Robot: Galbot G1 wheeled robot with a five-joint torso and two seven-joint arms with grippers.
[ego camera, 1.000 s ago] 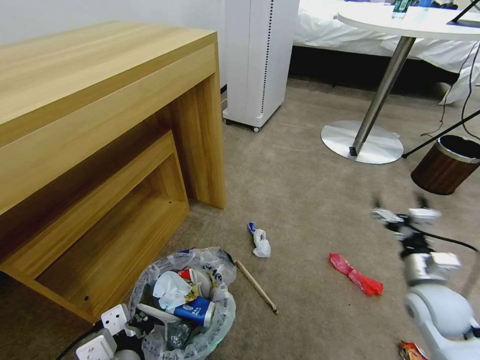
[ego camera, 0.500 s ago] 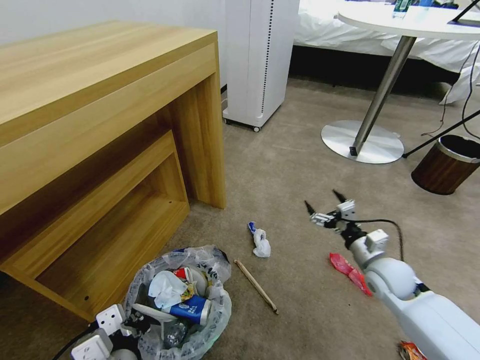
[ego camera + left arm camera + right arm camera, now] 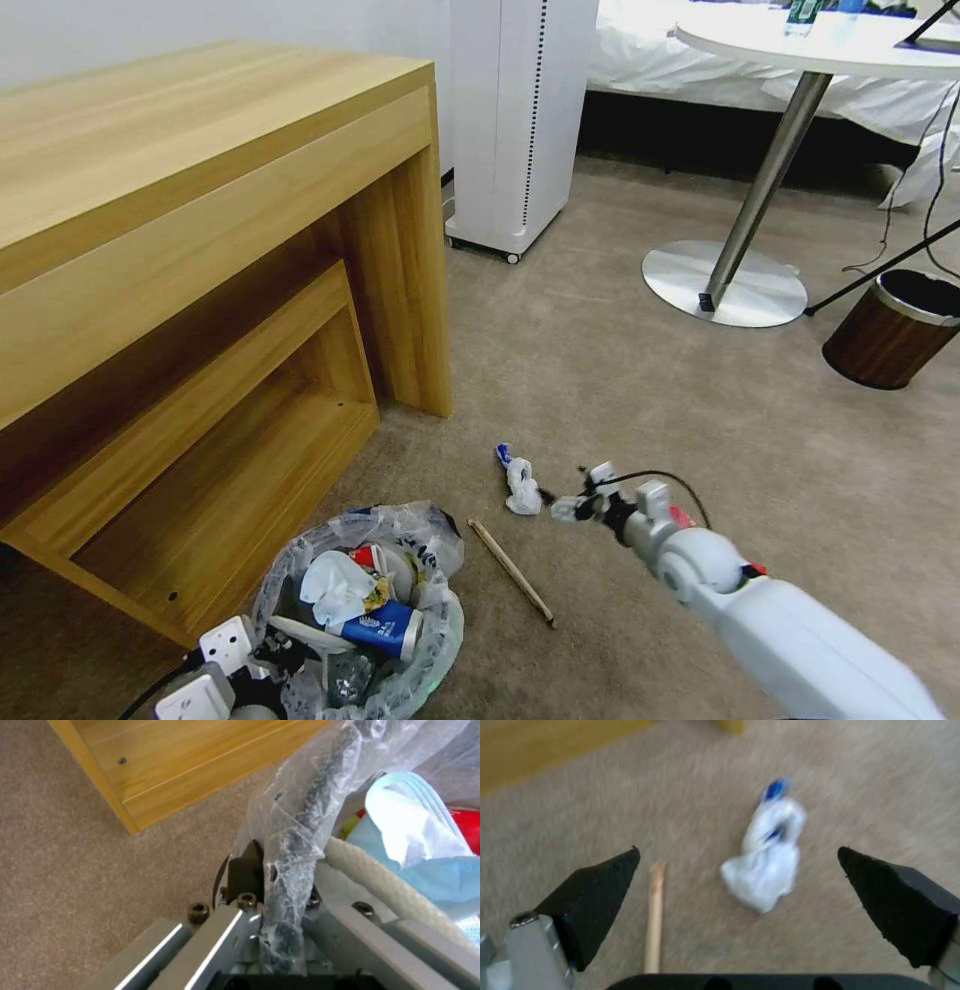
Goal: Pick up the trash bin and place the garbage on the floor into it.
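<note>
Beige carpet floor [image 3: 620,360]: litter is laid out beside a wooden desk [image 3: 200,250]. Bin [image 3: 360,620], lined with a translucent bag, is seen at the desk's open end, filled with a blue-white carton [image 3: 385,630], a red cup [image 3: 368,553] and white tissue [image 3: 335,585]. Left gripper [image 3: 280,915]: fingers are closed on the bin's bagged rim, which is pinched between them. Right gripper [image 3: 562,500]: held low over the floor, fingers [image 3: 597,885] spread wide, with a white-and-blue wad [image 3: 520,482] [image 3: 767,864] lying on the carpet between and beyond them, not touched. Wooden stick [image 3: 512,572] [image 3: 655,915] is laid on the carpet just beside the wad, between it and the bin. Brown wood-grain bin [image 3: 890,330] is stood well apart, near a round table's metal base [image 3: 725,285].
</note>
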